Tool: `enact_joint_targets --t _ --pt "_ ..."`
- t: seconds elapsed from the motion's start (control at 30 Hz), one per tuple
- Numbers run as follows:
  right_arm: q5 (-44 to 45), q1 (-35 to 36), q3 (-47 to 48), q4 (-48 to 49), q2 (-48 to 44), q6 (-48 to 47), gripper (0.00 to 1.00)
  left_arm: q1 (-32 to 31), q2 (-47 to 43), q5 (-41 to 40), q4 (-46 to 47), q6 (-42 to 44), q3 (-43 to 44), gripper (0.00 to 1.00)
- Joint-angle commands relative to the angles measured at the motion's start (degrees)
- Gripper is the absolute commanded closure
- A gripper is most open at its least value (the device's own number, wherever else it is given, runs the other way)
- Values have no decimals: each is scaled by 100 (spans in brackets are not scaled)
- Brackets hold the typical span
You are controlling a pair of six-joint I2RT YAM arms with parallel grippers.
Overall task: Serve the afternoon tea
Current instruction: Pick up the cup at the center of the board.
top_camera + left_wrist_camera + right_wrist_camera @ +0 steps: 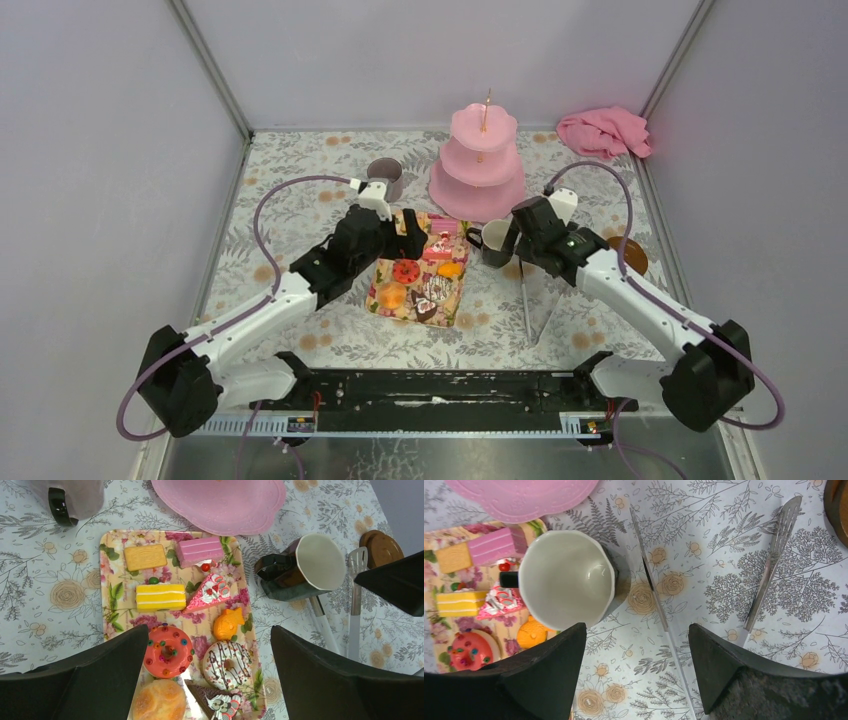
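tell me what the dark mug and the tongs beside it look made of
The dark mug looks like glazed ceramic: glossy highlights outside, smooth white inside. The tongs are likely stainless steel: thin silvery arms with a dull sheen and slotted tip.

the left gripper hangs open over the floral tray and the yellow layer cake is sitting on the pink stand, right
Not quite. The yellow layer cake lies on the floral tray, not on the pink stand, whose visible tier is bare; the left wrist view shows it. The left gripper does hang open over the tray.
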Motion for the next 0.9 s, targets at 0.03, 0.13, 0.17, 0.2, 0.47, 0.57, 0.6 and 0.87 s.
enact_joint_targets --t 0.03,0.13,0.17,0.2,0.47,0.57,0.6,0.87 --pt "104 54 352 260 406 -98 18 -81 55 88 498 76 208 0" --pt "177 47 422 367 537 -100 19 -104 60 86 567 62 152 0" --pt "235 47 444 402 575 -100 19 -112 61 79 576 58 137 0" --pt "254 38 469 427 622 -101 19 -125 65 81 587 60 125 0" --pt "213 -78 584 518 1017 -83 21 -160 109 49 662 64 94 0" --pt "184 -155 532 534 1122 -62 24 -171 128 20 693 64 64 0" --pt "169 -193 482 574 1151 -57 25 -171 134 6 726 64 55 0" --pt "-161 -440 289 898 1413 -122 31 -198 231 -21 827 81 7 0"
